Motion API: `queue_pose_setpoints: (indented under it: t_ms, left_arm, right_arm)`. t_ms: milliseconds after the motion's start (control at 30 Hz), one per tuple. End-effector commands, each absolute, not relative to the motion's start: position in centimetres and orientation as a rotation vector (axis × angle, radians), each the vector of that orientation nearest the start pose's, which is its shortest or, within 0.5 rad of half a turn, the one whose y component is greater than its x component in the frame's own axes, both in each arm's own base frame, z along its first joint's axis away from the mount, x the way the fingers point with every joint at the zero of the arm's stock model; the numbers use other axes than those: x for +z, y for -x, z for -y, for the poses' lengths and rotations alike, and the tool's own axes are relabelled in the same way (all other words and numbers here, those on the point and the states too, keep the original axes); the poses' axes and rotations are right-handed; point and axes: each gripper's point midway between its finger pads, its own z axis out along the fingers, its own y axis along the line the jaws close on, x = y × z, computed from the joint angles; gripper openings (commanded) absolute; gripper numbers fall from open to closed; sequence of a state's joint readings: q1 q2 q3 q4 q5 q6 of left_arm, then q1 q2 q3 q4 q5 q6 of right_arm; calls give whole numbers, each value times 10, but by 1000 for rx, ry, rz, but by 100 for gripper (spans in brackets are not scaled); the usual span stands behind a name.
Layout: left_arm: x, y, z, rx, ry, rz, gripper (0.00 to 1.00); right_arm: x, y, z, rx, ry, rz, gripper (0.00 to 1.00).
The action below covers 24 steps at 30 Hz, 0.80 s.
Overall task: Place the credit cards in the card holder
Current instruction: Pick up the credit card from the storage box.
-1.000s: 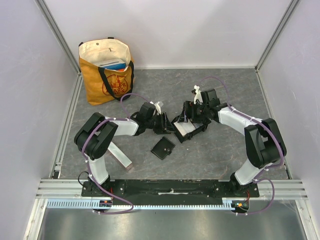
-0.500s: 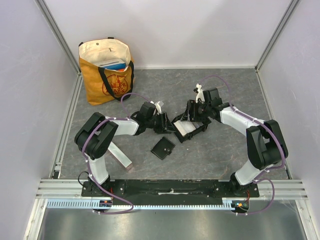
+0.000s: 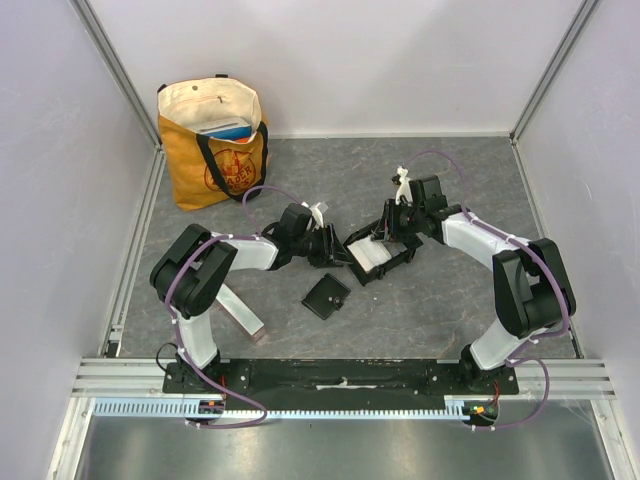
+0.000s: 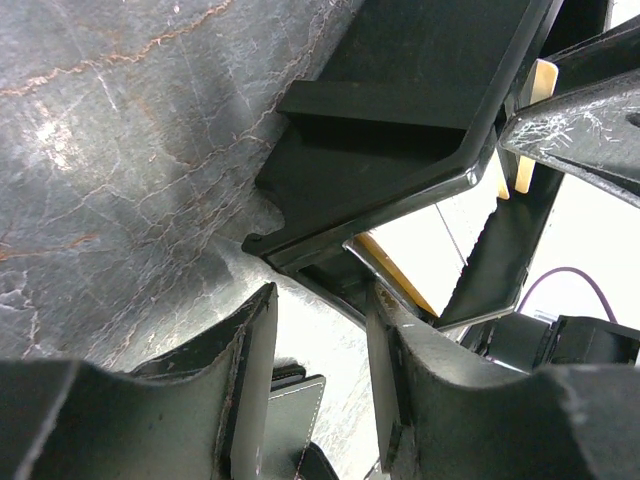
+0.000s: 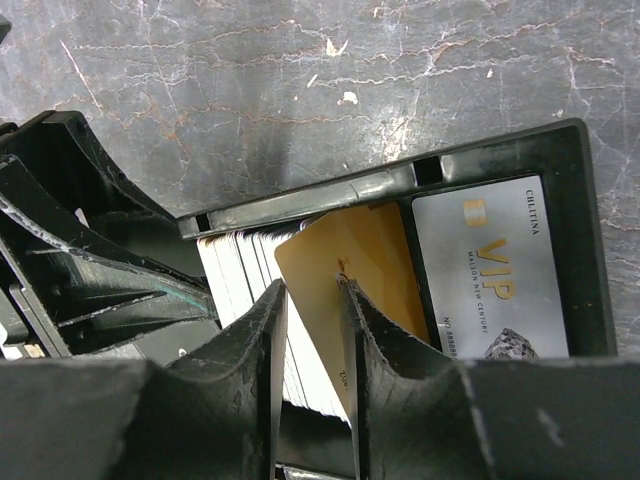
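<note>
Right hand (image 5: 312, 300): fingers narrowed over the left compartment of the card holder (image 5: 480, 150), one fingertip touching the orange-gold card (image 5: 350, 245); a grip cannot be confirmed. That card leans tilted against the stack of pale cards (image 5: 235, 265) and is not seated. The right compartment holds a grey VIP card (image 5: 490, 270), lying flat. Left hand (image 4: 315, 340): fingers bracket the holder's outer corner; clamping cannot be confirmed. Judgement: task nearly complete. Remaining step: seat the orange-gold card.
</note>
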<state>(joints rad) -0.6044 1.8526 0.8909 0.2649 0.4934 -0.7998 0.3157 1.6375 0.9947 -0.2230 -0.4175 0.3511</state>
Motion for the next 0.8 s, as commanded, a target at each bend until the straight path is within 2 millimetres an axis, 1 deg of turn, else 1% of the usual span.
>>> queue_pose_setpoints:
  t_ms: [0, 67, 133, 233, 367, 400, 433, 533, 700, 767]
  left_arm:
    - [53, -300, 347, -1280, -67, -2460, 46]
    - [53, -299, 348, -1284, -68, -2463, 46]
    - [54, -300, 347, -1284, -67, -2461, 46]
    - [54, -300, 347, -1285, -66, -2461, 46]
    - [53, -299, 346, -1285, -68, -2462, 46]
    - [54, -299, 346, -1286, -67, -2461, 46]
    - [54, -299, 346, -1286, -69, -2460, 46]
    - [55, -299, 347, -1289, -72, -2459, 46]
    - [56, -300, 347, -1291, -77, -2455, 46]
    - [56, -300, 349, -1293, -84, -2453, 45]
  right_arm:
    - [80, -342, -208, 852, 160, -2485, 33]
    - [81, -342, -208, 854, 161, -2482, 17]
    - [81, -343, -207, 843, 157, -2482, 17]
    - [84, -349, -202, 799, 143, -2469, 17]
    - [86, -356, -191, 700, 126, -2462, 17]
    - [87, -359, -188, 670, 120, -2457, 16]
    - [87, -362, -183, 632, 120, -2455, 12]
    - [91, -367, -174, 554, 117, -2443, 0]
    - [101, -371, -165, 455, 132, -2411, 0]
    - [112, -372, -162, 416, 135, -2375, 0]
